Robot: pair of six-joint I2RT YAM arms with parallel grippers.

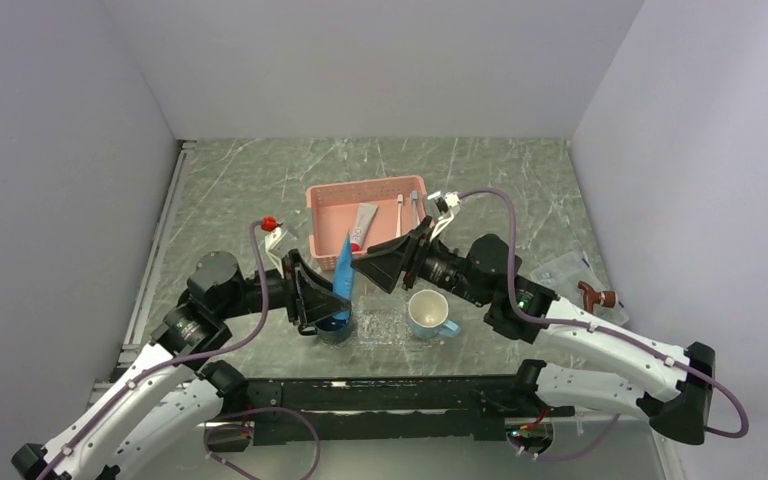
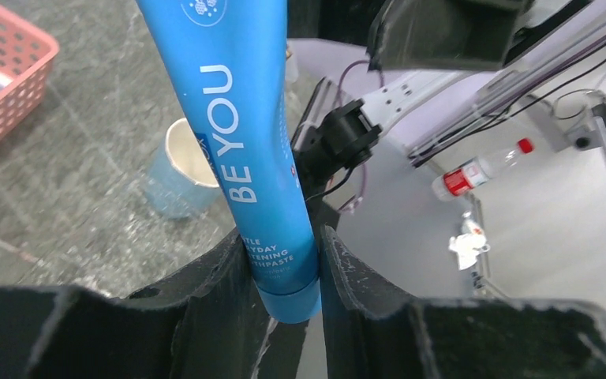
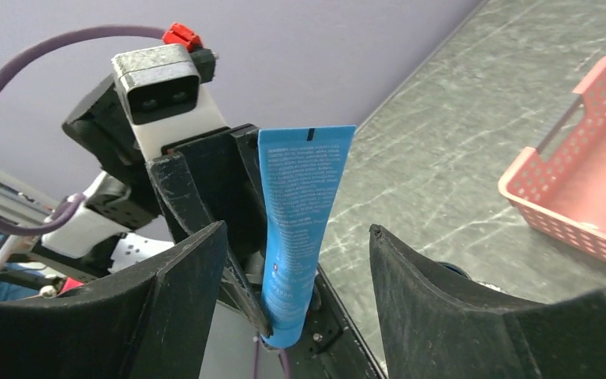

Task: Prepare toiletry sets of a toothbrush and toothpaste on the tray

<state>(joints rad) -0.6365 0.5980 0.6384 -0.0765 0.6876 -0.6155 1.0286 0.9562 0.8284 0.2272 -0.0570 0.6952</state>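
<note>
On the grey marbled table [image 1: 260, 180], far centre: pink basket [image 1: 330, 200], holding the white red-ended toothpaste [image 1: 362, 225] plus one toothbrush [image 1: 400, 208] and a second toothbrush [image 1: 415, 204] side by side at its right end. Nearer, clear tray [image 1: 385, 325], flanked by a dark mug [image 1: 338, 328] and a light blue mug [image 1: 430, 315]. Above the dark mug: left gripper [image 2: 284, 260] clenched on the cap end of the blue toothpaste [image 2: 237, 118], tube upright. Right gripper [image 3: 293, 237] released, fingers spread wide either side of the tube, not touching.
</note>
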